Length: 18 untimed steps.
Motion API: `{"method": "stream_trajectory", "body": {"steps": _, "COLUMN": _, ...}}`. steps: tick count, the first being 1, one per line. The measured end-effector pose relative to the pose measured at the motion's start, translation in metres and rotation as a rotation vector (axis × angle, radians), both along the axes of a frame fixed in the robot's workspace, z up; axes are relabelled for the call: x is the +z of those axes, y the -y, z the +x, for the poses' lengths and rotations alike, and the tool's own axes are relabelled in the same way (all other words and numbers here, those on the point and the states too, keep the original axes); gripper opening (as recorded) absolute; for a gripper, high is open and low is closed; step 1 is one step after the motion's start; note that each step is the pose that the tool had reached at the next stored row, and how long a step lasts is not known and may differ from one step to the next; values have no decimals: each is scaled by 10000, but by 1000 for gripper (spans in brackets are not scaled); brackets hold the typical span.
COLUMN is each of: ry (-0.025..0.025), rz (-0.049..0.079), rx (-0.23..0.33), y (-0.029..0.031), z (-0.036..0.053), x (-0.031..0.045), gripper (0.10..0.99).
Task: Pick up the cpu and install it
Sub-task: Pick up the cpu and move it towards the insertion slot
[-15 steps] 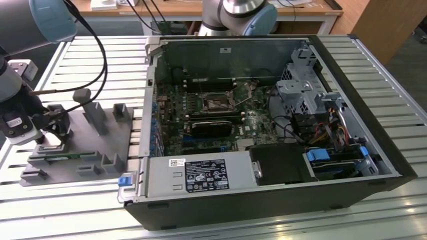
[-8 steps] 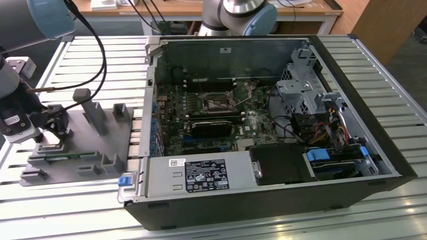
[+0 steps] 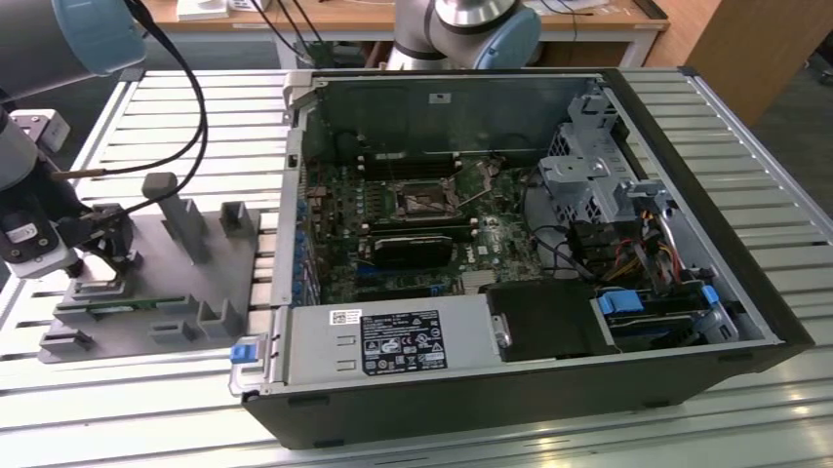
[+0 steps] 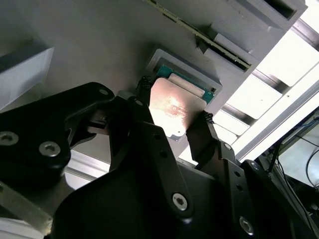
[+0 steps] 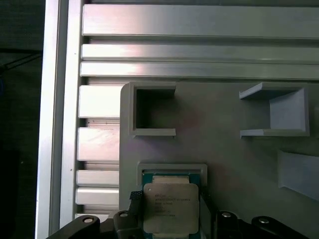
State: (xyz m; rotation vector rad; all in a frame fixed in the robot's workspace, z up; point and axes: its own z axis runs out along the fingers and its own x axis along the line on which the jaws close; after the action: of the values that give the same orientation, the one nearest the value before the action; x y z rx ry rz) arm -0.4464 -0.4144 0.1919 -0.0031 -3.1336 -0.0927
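Note:
The cpu [image 4: 172, 107], a thin square chip with a silvery top, sits between my gripper's [image 4: 173, 105] black fingers [image 4: 145, 122], which press on two opposite edges. It still sits in a square pocket [image 4: 192, 79] of the grey fixture tray [image 3: 195, 283], and green shows inside that pocket. In the first wrist view the cpu [image 5: 170, 206] covers most of the pocket [image 5: 172, 169]. In the exterior view my gripper [image 3: 111, 255] is low over the tray's left end, far to the left of the motherboard socket [image 3: 423, 202] inside the open computer case [image 3: 748, 283].
Upright pegs [image 3: 182, 219] stand on the tray close to my gripper. A black cable [image 3: 195, 107] loops from the arm over the slatted metal table [image 3: 104, 409]. A power supply [image 3: 390, 341] and a drive cage [image 3: 586, 180] stand around the motherboard.

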Motion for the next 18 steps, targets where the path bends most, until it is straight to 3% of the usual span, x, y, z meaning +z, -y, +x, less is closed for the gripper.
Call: {"method": "stream_trajectory", "body": {"steps": 18, "ry": 0, "rz": 0, "rx": 0, "y": -1, "z": 0, "x": 75, "gripper": 541}}
